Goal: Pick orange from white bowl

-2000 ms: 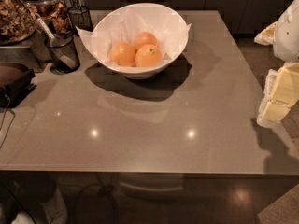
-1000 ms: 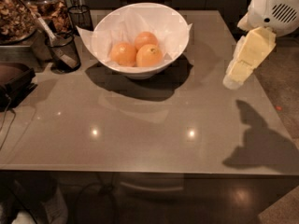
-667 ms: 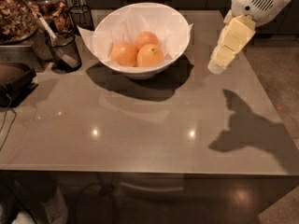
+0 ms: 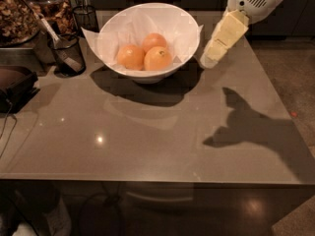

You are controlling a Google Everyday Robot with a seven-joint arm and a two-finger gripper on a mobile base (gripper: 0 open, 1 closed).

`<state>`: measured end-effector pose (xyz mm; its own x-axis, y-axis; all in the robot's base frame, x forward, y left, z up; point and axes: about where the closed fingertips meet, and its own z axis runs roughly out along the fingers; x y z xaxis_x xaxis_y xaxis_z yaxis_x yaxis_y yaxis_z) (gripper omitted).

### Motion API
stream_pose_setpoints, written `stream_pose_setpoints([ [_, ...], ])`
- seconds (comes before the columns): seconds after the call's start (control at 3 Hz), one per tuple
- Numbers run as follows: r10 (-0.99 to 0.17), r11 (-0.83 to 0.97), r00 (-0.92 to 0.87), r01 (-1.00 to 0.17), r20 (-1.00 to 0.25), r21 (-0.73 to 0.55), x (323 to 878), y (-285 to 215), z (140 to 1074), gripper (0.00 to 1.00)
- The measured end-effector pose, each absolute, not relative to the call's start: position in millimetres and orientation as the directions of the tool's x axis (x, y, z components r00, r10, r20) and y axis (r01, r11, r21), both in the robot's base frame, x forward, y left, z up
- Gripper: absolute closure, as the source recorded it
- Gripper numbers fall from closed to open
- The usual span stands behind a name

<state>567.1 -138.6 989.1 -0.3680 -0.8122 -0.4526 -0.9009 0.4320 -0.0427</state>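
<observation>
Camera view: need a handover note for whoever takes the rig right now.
Gripper: hovers just right of the white bowl, close to its rim, above the table. No fruit in it.
Things: all three are in the bowl on white paper: front-left orange, front-right orange, back orange. The bowl sits at the table's far side.
Done: gripper is at the bowl.
Left: go over the rim, grip one orange, probably the front-right as it is nearest, and lift it out.
</observation>
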Motion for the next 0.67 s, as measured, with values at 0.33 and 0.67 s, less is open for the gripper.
stream_pose_setpoints([
  [0.33, -0.786, 0.454, -0.409, -0.891, -0.463, 0.017, 597.1, -113.9, 978.7, 0.0],
  [0.67, -0.781, 0.457, -0.404, -0.89, -0.477, 0.005, 602.5, -110.8, 980.1, 0.0],
])
